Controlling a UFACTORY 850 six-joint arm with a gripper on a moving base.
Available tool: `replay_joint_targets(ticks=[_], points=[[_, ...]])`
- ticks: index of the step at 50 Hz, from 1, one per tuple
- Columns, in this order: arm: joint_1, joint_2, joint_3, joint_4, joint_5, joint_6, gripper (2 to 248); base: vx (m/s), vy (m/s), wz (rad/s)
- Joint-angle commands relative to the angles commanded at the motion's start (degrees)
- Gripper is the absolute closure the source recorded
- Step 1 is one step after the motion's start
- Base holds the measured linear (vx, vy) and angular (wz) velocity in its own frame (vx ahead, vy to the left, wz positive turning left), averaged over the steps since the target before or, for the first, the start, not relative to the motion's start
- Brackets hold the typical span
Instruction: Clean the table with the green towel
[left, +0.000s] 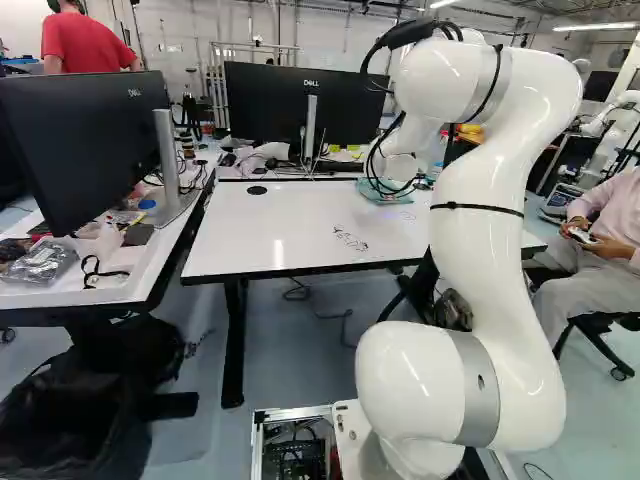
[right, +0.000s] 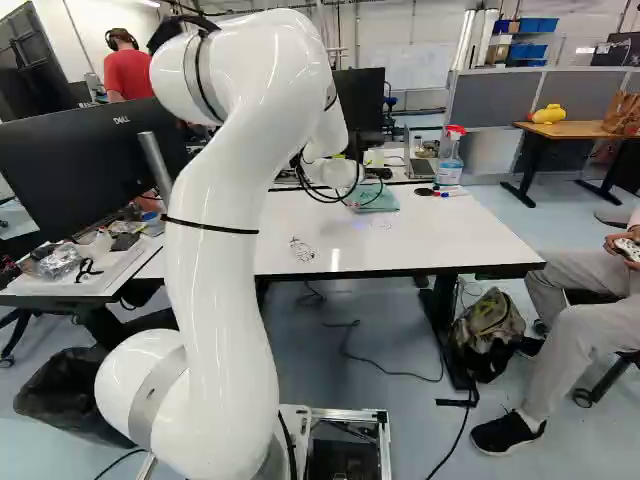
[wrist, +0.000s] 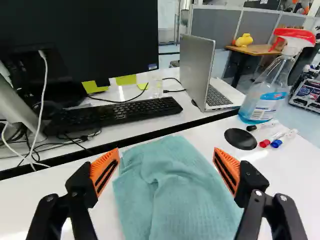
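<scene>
The gripper itself is hidden behind the arm's wrist in both base views. In the wrist view the gripper (wrist: 166, 170) stands wide open, one orange-padded finger to each side of the green towel (wrist: 175, 195). The towel lies spread with a few folds on the white table (wrist: 65, 192), below and between the fingers, not gripped. In the right base view the towel (right: 378, 198) is near the table's far edge, just past the wrist. Dark scribbles (right: 302, 249) mark the table (right: 420, 240) nearer the base, with fainter marks close to the towel.
A spray bottle (wrist: 265, 92), several markers (wrist: 278, 140) and a black round cap (wrist: 240, 139) stand or lie right of the towel. Beyond the table's far edge are a keyboard (wrist: 115, 114), a laptop (wrist: 195, 70) and a monitor (left: 270, 105). Another monitor (left: 80, 140) rises at the left.
</scene>
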Motion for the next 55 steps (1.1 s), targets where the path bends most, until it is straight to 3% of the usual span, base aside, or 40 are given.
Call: replay_joint_targets(ticks=[29, 50, 55], points=[[-0.8, -6.3, -8.7, 1.4, -11.8, 0.0, 3, 0.000, 0.000, 0.000], [-1.0, -7.2, -9.9, 2.5, -20.0, 0.0, 3, 0.000, 0.000, 0.000], [-1.0, -7.2, -9.9, 2.5, -20.0, 0.0, 3, 0.000, 0.000, 0.000]])
